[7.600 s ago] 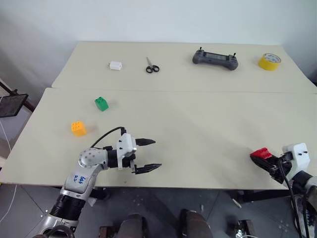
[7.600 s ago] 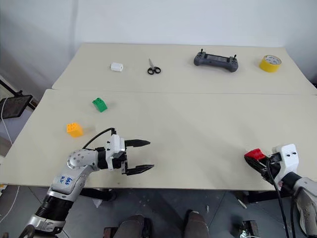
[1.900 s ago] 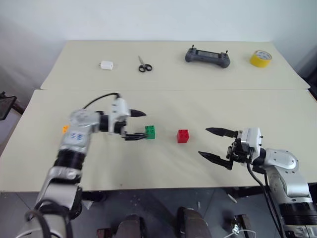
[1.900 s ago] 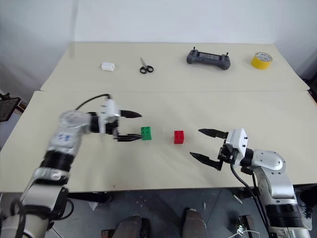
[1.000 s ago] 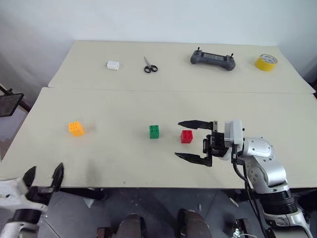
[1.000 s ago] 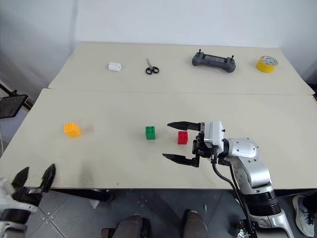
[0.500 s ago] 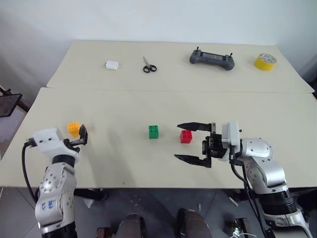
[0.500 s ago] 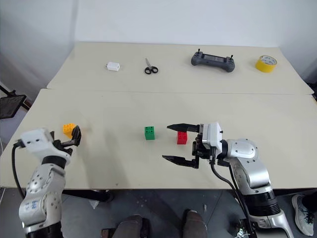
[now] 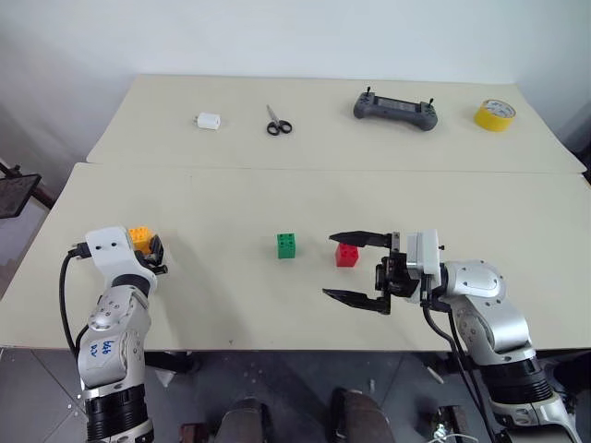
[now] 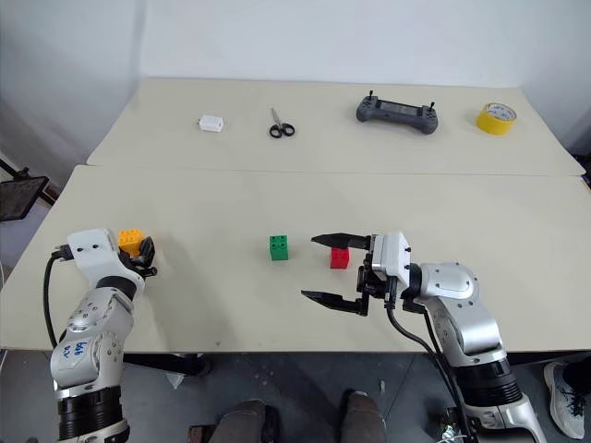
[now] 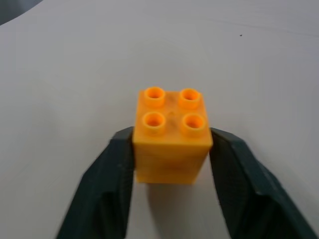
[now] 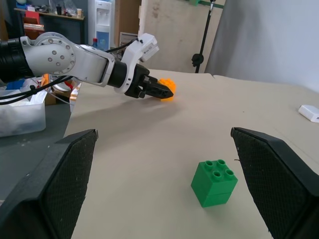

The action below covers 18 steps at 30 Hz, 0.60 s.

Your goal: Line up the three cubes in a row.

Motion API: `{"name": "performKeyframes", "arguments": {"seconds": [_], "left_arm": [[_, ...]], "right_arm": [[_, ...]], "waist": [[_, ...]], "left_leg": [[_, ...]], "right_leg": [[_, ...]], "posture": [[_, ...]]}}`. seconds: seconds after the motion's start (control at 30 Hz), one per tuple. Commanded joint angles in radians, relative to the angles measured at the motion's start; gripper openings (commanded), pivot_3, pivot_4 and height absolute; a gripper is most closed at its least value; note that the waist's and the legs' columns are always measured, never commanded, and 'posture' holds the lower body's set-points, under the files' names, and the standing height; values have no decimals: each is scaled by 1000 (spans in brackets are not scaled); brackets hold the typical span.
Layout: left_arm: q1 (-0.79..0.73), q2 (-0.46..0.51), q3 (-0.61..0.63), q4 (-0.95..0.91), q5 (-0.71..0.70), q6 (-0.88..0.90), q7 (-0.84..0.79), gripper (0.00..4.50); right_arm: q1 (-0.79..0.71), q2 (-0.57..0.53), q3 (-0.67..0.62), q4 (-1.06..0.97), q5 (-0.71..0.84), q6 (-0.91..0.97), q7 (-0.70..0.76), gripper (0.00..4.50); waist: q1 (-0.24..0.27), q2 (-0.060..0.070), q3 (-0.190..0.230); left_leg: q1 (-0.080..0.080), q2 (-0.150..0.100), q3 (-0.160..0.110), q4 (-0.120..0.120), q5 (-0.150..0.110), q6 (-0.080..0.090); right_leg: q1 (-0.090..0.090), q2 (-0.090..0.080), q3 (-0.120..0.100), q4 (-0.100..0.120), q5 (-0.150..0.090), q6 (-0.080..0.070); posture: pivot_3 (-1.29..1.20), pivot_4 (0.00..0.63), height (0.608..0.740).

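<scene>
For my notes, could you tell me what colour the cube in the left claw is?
Orange-yellow; the cube shows best in the left wrist view.

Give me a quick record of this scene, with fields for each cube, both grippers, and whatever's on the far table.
orange cube: near table's left side, clamped between the jaws of the left gripper
green cube: mid-table, free
red cube: just right of green, free
right gripper: jaws open, beside the red cube, holding nothing
far table: white block, scissors, controller, yellow tape roll
row: not yet formed
</scene>
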<state>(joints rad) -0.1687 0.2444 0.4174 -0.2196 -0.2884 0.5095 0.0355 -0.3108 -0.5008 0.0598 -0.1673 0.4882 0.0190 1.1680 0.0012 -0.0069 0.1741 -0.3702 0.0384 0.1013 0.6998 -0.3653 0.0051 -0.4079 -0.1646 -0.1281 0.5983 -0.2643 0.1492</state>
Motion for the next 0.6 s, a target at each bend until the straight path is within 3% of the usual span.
{"name": "performKeyframes", "arguments": {"seconds": [0.03, 0.2, 0.3, 0.43, 0.6], "left_arm": [[46, 91, 32, -8, -128, -112, -287, 1649], [40, 359, -45, 168, -203, -298, -892, 1649], [-70, 440, -145, 350, -137, -444, -1085, 1649], [-268, 482, -291, 635, -17, -651, -1298, 1649], [-549, 431, -416, 1025, 105, -853, -1425, 1649]], "right_arm": [[17, -12, -30, -38, 10, -19, -8, 4500], [94, -114, -126, -13, 34, -2, 27, 4500], [131, -141, -148, 25, 20, -27, 42, 4500], [175, -151, -169, 21, 13, -28, 35, 4500], [249, -162, -199, -56, 22, -10, -2, 4500]], "waist": [[-2, 0, 0], [2, 0, 0], [9, 1, 0], [15, 1, 0], [12, 0, 0]], "left_leg": [[0, 0, 0, 0, 0, 0], [0, 0, 2, -1, 0, 0], [0, 0, 4, 0, 0, 0], [0, 0, 6, 0, 0, 0], [0, 0, 7, -2, 0, 0]], "right_leg": [[0, 0, 0, 0, 0, 0], [-1, 0, 0, -1, 0, 0], [-1, 0, 0, -3, 0, -1], [-1, 0, 0, -3, 0, -1], [-2, 1, -2, -4, 0, 0]], "posture": [[0, 150, 740], [0, 150, 740], [0, 150, 740], [0, 150, 740], [0, 150, 740]]}}
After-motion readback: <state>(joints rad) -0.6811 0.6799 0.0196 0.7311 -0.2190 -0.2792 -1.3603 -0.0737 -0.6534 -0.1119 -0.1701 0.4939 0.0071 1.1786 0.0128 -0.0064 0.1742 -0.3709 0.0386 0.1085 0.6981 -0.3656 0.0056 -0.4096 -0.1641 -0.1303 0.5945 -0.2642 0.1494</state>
